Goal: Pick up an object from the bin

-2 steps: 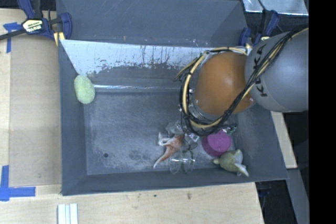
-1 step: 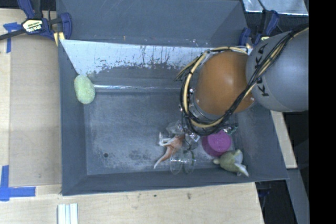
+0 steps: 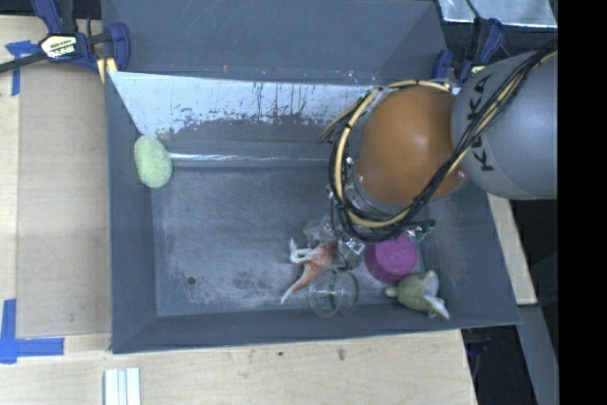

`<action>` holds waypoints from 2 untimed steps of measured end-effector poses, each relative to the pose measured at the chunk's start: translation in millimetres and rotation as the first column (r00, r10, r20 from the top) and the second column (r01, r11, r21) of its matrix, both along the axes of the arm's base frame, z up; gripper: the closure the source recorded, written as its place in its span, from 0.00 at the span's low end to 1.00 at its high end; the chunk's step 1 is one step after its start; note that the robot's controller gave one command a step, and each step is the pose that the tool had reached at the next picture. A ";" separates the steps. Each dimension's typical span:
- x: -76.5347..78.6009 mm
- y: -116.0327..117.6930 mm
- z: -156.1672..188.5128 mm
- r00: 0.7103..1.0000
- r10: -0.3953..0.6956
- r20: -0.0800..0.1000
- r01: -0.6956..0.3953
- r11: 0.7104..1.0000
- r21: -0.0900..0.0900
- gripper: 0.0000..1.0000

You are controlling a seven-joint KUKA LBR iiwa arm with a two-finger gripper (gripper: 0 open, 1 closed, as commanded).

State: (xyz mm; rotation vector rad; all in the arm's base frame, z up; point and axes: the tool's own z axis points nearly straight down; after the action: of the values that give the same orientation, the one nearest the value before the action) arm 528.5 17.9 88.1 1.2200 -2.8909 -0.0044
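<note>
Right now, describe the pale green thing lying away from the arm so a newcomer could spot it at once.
Start at the left wall of the grey bin, opposite the arm. At that wall's foot, toward the back, lies a pale green egg-shaped lump. It lies alone, while the magenta round thing and the orange toy figure huddle front right by the arm.

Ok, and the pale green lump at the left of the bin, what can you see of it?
The pale green lump is egg-shaped, with a dull, faintly speckled surface that looks like foam or sponge. It seems whole. It lies at the far left of the bin, where the floor meets the left and back walls, apparently resting against them. No other thing touches it; the heap of small things lies well away, at the near right.
</note>
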 end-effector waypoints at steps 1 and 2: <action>0.2 -0.1 21.6 1.000 -0.001 0.000 0.001 1.000 0.000 1.00; 1.7 0.0 41.2 1.000 -0.002 0.005 0.002 1.000 0.000 1.00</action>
State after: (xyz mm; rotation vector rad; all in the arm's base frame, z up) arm 530.1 17.9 129.3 1.2193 -2.8962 -0.0013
